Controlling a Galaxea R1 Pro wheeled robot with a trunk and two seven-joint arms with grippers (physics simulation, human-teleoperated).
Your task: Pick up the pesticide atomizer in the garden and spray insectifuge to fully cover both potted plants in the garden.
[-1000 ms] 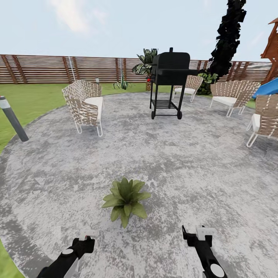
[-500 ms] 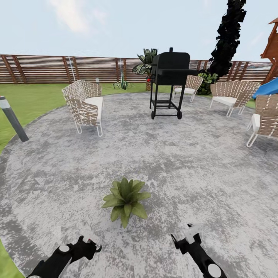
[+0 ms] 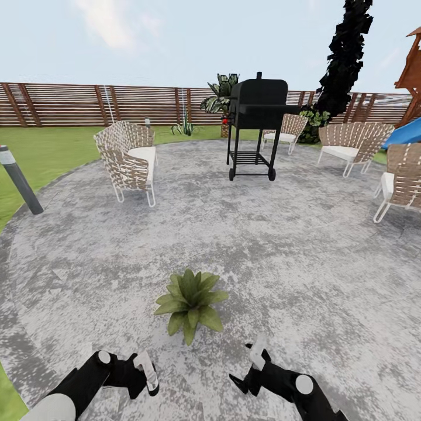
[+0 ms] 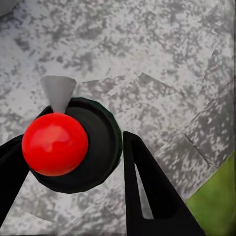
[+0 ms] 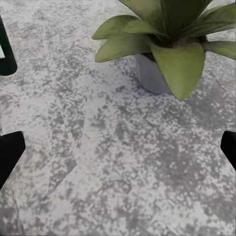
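One potted plant [image 3: 190, 303], a low green rosette, stands on the grey stone patio [image 3: 280, 245] just ahead of me; the right wrist view shows its grey pot [image 5: 150, 73]. The second potted plant stands at the back, behind and left of the grill. My left gripper [image 3: 143, 374] is below and left of the plant, shut on the pesticide atomizer [image 3: 148, 368]. The left wrist view looks down on the bottle's dark green body [image 4: 101, 142] with its red cap, held between the black fingers [image 4: 147, 191]. My right gripper [image 3: 248, 367] hangs open, below and right of the plant, its fingertips [image 5: 10, 152] far apart.
A black grill [image 3: 252, 126] stands at the patio's far side. Wicker chairs sit at the left [image 3: 128, 158] and right [image 3: 351, 143], another at the right edge [image 3: 403, 181]. A grey bollard [image 3: 17, 178] leans on the lawn at left. A brown slatted fence [image 3: 88, 105] closes the back.
Both arms have swung inward. The left gripper moved right with the atomizer and turned; the right gripper moved left, closer to the plant. The camera has not moved.
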